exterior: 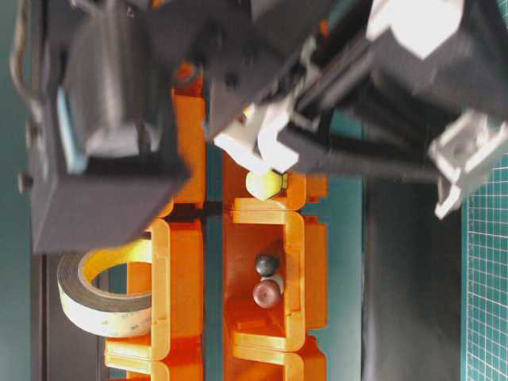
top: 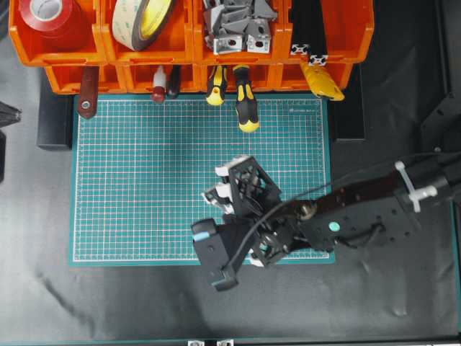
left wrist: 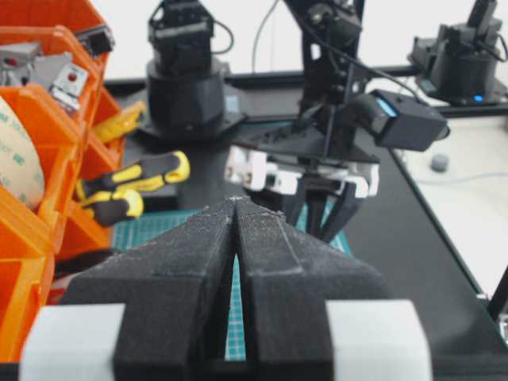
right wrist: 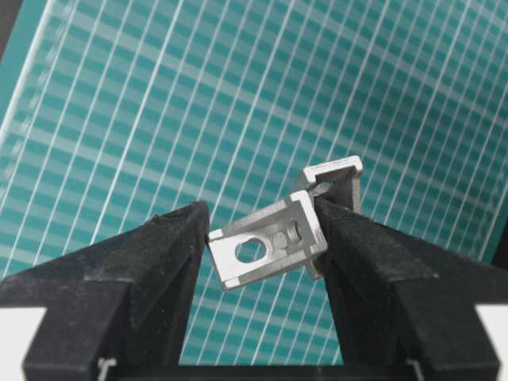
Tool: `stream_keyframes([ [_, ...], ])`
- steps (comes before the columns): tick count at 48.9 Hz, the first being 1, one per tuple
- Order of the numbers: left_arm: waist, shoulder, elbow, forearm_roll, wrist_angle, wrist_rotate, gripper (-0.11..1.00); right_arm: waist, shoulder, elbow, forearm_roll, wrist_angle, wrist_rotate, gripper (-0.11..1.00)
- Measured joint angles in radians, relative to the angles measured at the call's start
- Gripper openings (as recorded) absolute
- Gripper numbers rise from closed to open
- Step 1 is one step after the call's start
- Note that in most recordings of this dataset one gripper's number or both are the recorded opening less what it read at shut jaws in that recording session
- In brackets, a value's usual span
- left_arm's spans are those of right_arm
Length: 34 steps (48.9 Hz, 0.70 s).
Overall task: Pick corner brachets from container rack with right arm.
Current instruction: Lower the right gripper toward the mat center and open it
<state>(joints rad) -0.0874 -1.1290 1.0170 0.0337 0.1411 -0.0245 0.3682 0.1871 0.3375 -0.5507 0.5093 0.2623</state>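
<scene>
Silver corner brachet [right wrist: 274, 242] clamped in right claw [right wrist: 266, 238], far face hidden; left claw [left wrist: 236, 208] pressed together, base cropped.

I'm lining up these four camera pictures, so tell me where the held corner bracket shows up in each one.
Overhead: partly visible at the right pincer's tip, over the green mat.
Table-level: visible at the right edge, at the claw's tip.
Left wrist: not discernible beneath the right pincer.
Right wrist: centre, held corner bracket clamped between the fingers.
Shared landmark: the green mat.
</scene>
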Motion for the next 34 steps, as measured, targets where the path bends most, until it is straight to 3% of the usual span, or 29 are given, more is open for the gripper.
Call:
stream_keyframes([
  [14, 0.000, 0.000, 0.000, 0.000, 0.000, 0.002, 0.00, -0.046, 0.015, 0.020, 0.003, -0.124, 0.002, 0.44],
  [29, 0.000, 0.000, 0.000, 0.000, 0.000, 0.000, 0.00, -0.049, 0.028, 0.028, 0.003, -0.155, 0.002, 0.44],
  [31, 0.000, 0.000, 0.000, 0.000, 0.000, 0.000, 0.00, -0.049, 0.029, 0.029, 0.005, -0.158, 0.002, 0.49],
  [34, 0.000, 0.000, 0.000, 0.000, 0.000, 0.000, 0.00, -0.049, 0.029, 0.029, 0.003, -0.160, 0.002, 0.65],
])
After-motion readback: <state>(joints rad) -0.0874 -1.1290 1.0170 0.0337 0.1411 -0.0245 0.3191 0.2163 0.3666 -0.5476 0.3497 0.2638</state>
